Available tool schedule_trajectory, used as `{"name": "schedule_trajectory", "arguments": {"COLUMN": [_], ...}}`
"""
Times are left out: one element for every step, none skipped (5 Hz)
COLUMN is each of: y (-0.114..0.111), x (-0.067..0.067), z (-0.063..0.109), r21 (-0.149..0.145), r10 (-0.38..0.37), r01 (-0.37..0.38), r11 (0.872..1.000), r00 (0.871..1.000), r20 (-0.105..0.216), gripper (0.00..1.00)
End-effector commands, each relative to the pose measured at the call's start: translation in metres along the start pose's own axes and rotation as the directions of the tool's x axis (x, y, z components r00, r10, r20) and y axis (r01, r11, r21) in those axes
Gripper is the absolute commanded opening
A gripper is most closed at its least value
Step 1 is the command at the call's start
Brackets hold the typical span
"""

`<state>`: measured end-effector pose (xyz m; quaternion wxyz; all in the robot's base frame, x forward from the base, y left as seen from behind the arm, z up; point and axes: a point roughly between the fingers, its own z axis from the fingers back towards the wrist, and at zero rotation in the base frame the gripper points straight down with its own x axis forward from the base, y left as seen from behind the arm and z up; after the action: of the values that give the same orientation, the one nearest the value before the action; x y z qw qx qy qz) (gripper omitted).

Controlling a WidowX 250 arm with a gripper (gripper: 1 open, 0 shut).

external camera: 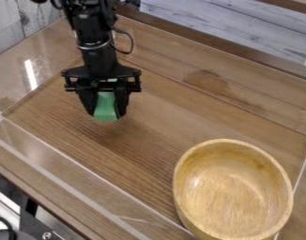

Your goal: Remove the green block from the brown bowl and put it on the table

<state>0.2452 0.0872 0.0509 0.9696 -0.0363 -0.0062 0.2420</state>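
My gripper (105, 110) points straight down over the left part of the table (206, 117), shut on the green block (108, 106). The block hangs upright between the black fingers, its lower end close to the tabletop; whether it touches the wood I cannot tell. The brown bowl (234, 192) sits at the lower right, well away from the gripper, and nothing shows inside it.
Clear plastic walls (30, 56) border the tabletop on the left, front and back. A white plank wall runs behind the table. Cables and dark hardware show at the bottom left corner.
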Motion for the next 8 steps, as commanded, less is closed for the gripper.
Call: {"name": "schedule_trajectory", "arguments": {"y": [0.001, -0.008, -0.016, -0.015, -0.015, -0.017, -0.025, -0.031], "x": [0.011, 0.003, -0.005, 0.000, 0.002, 0.002, -0.006, -0.008], "z": [0.013, 0.003, -0.007, -0.023, -0.025, -0.021, 0.000, 0.006], "r21": [-0.003, -0.001, 0.001, -0.003, -0.007, -0.007, -0.014, -0.036], "r10": [-0.035, -0.026, -0.018, -0.041, -0.062, -0.098, -0.089, -0.149], "r01": [0.035, 0.026, 0.018, 0.041, 0.062, 0.098, 0.090, 0.151], "r11": [0.999, 1.000, 1.000, 0.999, 0.998, 0.995, 0.996, 0.988], "r00": [0.998, 0.999, 0.999, 0.999, 0.998, 0.995, 0.996, 0.988], "r20": [0.048, 0.041, 0.035, 0.029, 0.026, 0.021, 0.025, 0.045], "gripper": [0.00, 0.00, 0.00, 0.00, 0.00, 0.00, 1.00, 1.00]}}
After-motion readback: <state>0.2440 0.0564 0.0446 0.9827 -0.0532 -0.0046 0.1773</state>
